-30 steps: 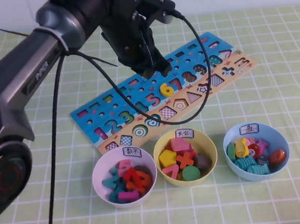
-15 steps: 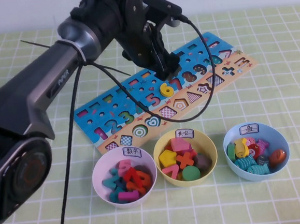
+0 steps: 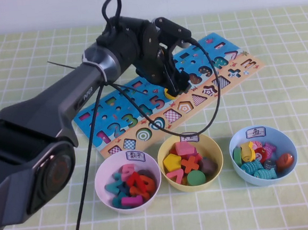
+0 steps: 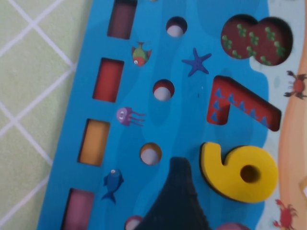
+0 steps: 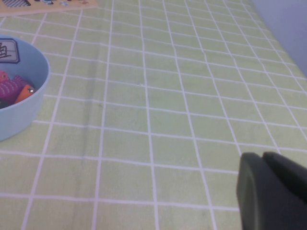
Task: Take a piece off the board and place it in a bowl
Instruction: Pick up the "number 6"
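Down comes the left gripper (image 3: 174,87) since a second ago: it hung above the blue strip of the board (image 3: 105,109) then, with the whole yellow 6 (image 3: 169,94) showing in front of it, and now its tip sits low right over that piece, leaving only a sliver of yellow in the high view. The arm has stretched forward with it. The 6 itself has not shifted, and the three bowls sit where they were.

From the left wrist the yellow 6 (image 4: 237,172) lies flat in the number row, beside the empty red 7 cut-out (image 4: 240,108) and the empty 8 cut-out (image 4: 256,39). Its long axis runs across the board's width, the looped end with the hole toward the tan strip, the curled tail toward the round holes and slots. One dark finger (image 4: 175,201) sits right against the tail side of the piece. The other finger is out of sight, so I cannot tell how wide the pincer stands, but it has no hold yet.

Near the front edge wait the pink bowl (image 3: 101,179), the yellow bowl (image 3: 215,148) and the light blue bowl (image 3: 289,141), all holding pieces.

The right gripper (image 5: 273,191) rests low over the green checked cloth (image 5: 168,96), well apart from the board; its fingers appear pressed together, holding nothing.
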`<state>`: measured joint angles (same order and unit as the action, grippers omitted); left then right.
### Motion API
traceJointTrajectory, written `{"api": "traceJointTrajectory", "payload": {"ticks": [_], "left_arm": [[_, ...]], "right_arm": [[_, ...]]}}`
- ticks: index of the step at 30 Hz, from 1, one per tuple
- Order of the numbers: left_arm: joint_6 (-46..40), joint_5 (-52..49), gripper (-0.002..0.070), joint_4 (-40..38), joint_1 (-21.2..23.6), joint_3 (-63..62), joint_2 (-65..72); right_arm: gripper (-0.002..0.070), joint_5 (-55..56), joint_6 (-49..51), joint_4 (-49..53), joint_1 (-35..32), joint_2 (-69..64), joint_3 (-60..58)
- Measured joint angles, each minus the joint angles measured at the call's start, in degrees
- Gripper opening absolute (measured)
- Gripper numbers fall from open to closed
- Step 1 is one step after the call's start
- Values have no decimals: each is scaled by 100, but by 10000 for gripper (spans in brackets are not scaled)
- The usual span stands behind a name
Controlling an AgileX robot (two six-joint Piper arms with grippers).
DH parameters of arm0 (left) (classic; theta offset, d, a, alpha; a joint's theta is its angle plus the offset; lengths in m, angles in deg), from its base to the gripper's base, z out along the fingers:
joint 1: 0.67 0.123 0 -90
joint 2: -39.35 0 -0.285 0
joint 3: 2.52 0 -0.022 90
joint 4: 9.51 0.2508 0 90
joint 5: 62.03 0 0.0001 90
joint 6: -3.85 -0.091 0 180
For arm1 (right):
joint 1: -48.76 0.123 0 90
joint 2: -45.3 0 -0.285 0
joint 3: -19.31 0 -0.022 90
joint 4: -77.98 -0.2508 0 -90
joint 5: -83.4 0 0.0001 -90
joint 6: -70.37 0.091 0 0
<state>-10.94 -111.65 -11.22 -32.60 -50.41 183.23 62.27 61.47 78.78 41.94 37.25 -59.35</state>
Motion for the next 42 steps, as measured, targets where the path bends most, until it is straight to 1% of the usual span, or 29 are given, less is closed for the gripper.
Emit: {"api": "traceJointTrajectory", "payload": {"ticks": [11,13,15,19,22,23,28,29,31,34,42], "left_arm": [[0,197,535,-17,0,0,339],[0,208,524,-26,0,0,337],[0,208,492,-39,0,0,337],[10,211,400,-76,0,0,337],[0,249,307,-36,0,-16,341],[0,249,288,-36,0,-16,341],[24,227,281,18,0,-26,341],[35,217,265,23,0,-26,329],[48,202,211,38,0,-26,280],[56,166,179,63,0,-26,242],[197,45,164,243,0,-26,68]], "right_arm": [[-17,0,0,0,0,0,0],[-17,0,0,0,0,0,0],[-17,0,0,0,0,0,0],[-17,0,0,0,0,0,0],[-17,0,0,0,0,0,0],[-17,0,0,0,0,0,0],[-17,0,0,0,0,0,0],[-17,0,0,0,0,0,0],[-17,0,0,0,0,0,0],[-17,0,0,0,0,0,0],[-17,0,0,0,0,0,0]]}}
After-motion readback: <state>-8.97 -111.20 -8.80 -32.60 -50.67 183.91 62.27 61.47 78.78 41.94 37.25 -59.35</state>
